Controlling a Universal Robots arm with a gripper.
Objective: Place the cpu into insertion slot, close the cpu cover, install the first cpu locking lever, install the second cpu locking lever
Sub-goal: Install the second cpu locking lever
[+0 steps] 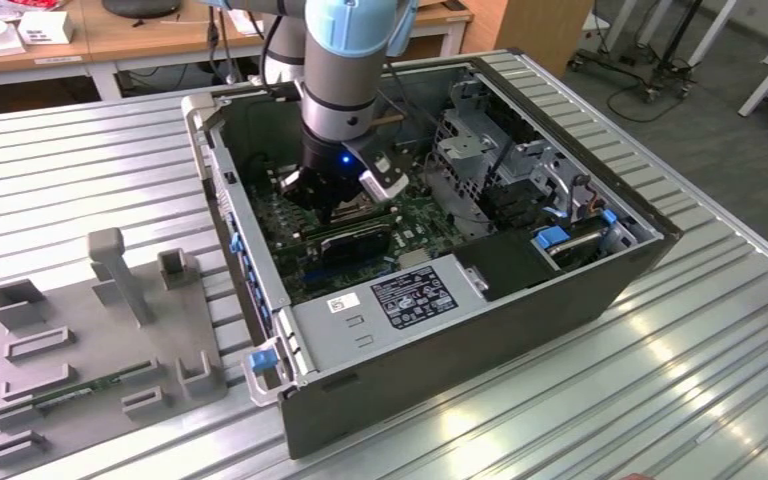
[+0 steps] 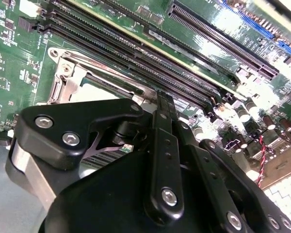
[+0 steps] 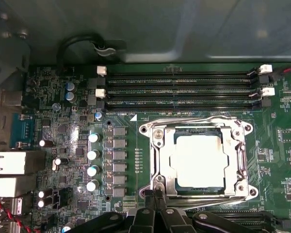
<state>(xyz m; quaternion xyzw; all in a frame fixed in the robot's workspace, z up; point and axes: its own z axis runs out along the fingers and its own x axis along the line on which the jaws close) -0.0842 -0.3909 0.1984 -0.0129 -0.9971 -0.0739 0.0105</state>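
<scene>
In the first wrist view the cpu (image 3: 199, 154) lies flat in the insertion slot (image 3: 182, 130), its pale metal top showing through the window of the cpu cover (image 3: 161, 160). The cover is down over it. A thin metal locking lever (image 3: 203, 119) runs along one side of the frame, and another lever (image 3: 218, 193) runs along the opposite side. My gripper (image 3: 157, 193) is shut, its thin tips touching the frame's corner by that second lever. In the second wrist view the gripper (image 2: 163, 99) meets the edge of the silver frame (image 2: 68, 80). In the exterior view the gripper (image 1: 337, 200) is low inside the computer case (image 1: 491, 300).
Long black memory slots (image 3: 179, 90) run beside the socket, and a row of capacitors (image 3: 93, 160) stands on its other side. The case walls (image 1: 217, 170) and a drive cage (image 1: 471, 150) close in around the arm. A grey fixture (image 1: 91, 330) lies on the slatted table at the exterior view's left.
</scene>
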